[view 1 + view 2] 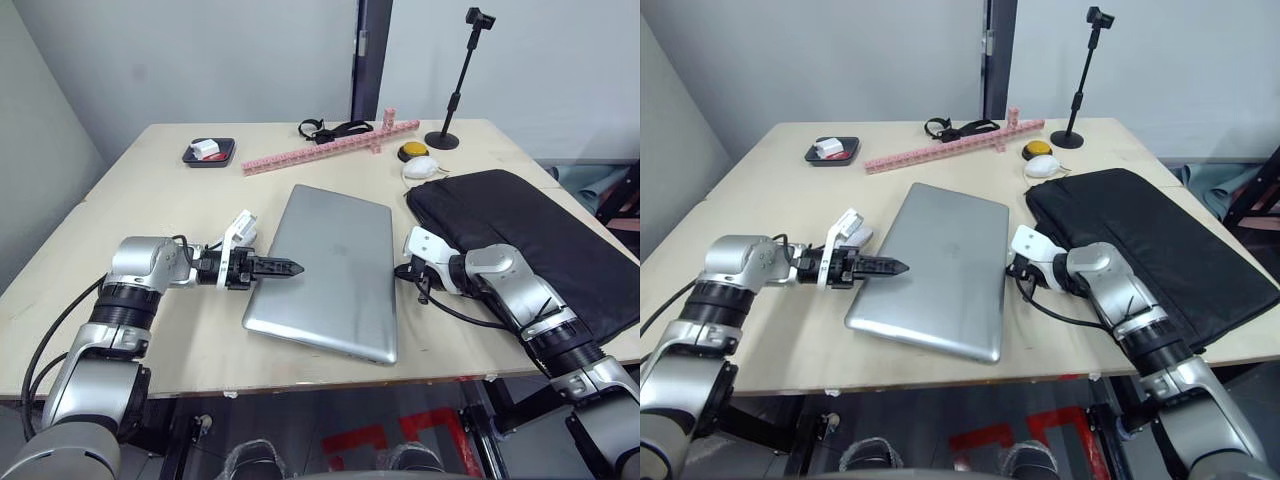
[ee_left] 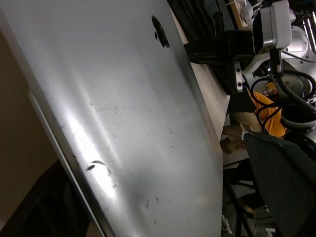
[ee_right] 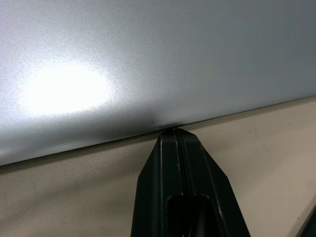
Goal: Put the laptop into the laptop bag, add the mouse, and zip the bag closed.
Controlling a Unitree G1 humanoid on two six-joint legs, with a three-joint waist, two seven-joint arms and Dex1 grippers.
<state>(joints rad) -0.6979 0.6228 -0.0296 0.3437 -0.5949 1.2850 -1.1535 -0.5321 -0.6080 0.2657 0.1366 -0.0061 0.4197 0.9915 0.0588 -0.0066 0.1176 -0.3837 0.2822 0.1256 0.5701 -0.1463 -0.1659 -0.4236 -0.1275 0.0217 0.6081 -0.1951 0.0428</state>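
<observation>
The silver-grey laptop [image 1: 325, 270] lies shut on the table's middle, its left side raised, lid up. My left gripper [image 1: 290, 268] is open, and its black fingers straddle the laptop's left edge, one above and one beneath. My right gripper [image 3: 173, 132] is shut, its tip pressed against the laptop's right edge [image 1: 398, 268]. The black laptop bag [image 1: 540, 240] lies flat just right of the laptop, with my right forearm over its near corner. A small white rounded object [image 1: 421, 167] sits by the bag's far corner; I cannot tell whether it is the mouse.
At the back of the table are a long pink strip of blocks [image 1: 330, 148], a yellow button [image 1: 412, 151], a black tray [image 1: 209, 152] holding small items, a black strap bundle [image 1: 335, 128] and a black stand [image 1: 452, 100]. The laptop's near corner sits close to the front table edge [image 1: 300, 385].
</observation>
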